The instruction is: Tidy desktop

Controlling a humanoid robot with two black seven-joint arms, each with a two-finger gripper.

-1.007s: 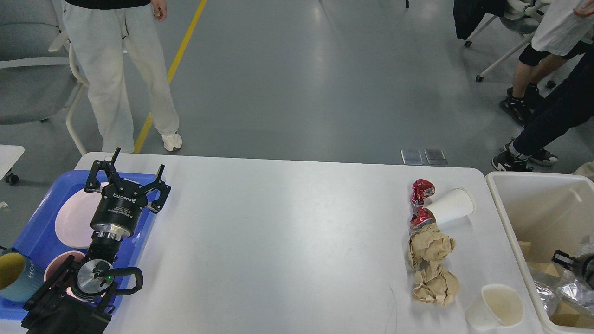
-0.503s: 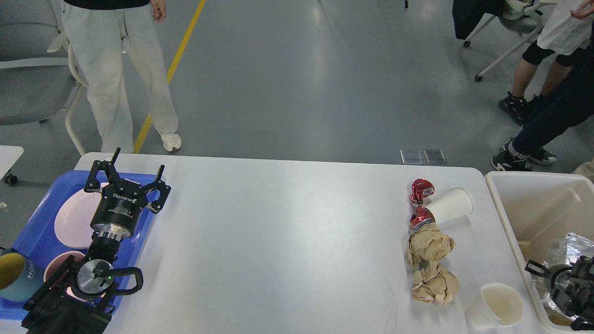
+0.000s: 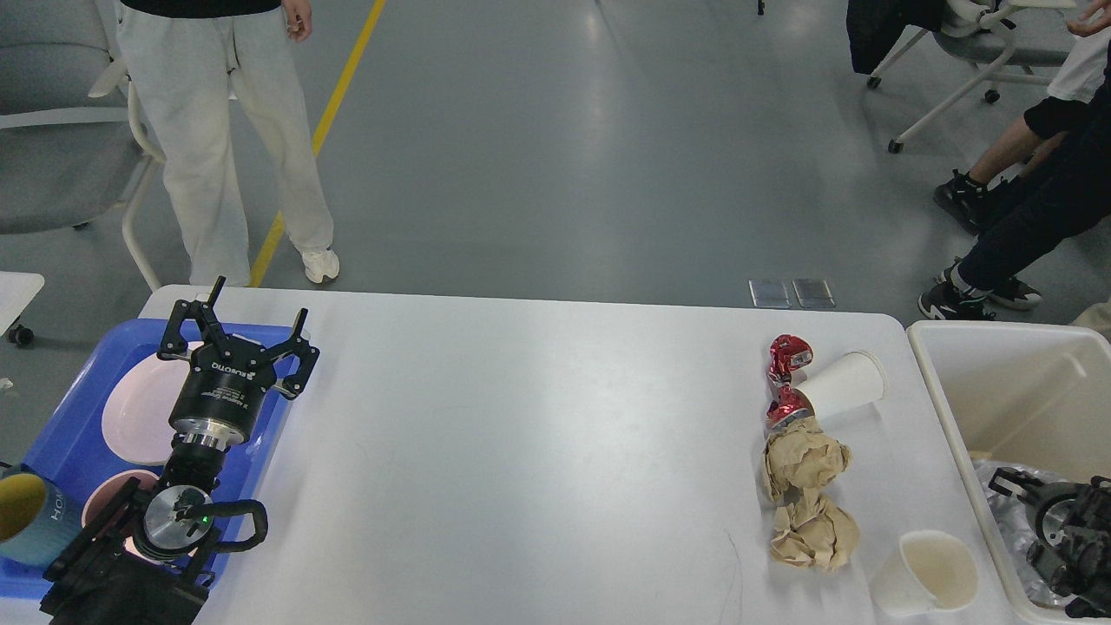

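The white desktop [image 3: 521,451] carries a line of litter at its right end: two crumpled red wrappers [image 3: 789,356], a white paper cup lying on its side [image 3: 840,384], two brown paper balls [image 3: 805,460] and an upright white cup [image 3: 929,575]. My left gripper [image 3: 259,299] stands open and empty above the blue tray [image 3: 61,434] at the left. Down inside the cream-white bin [image 3: 955,408], my right gripper [image 3: 1011,483] sits over crumpled silver foil [image 3: 1011,534]. Its fingers are dark and small, and they are open.
The tray holds a pink plate [image 3: 139,408], a pink bowl [image 3: 108,508] and a teal mug [image 3: 26,519]. A person in light trousers [image 3: 226,139] stands beyond the far left corner. Seated people and chairs [image 3: 1024,174] are at the far right.
My right gripper has shifted within the bin, and the silver foil that rose beside it half a second ago now lies lower in the bin. The left arm has not moved.
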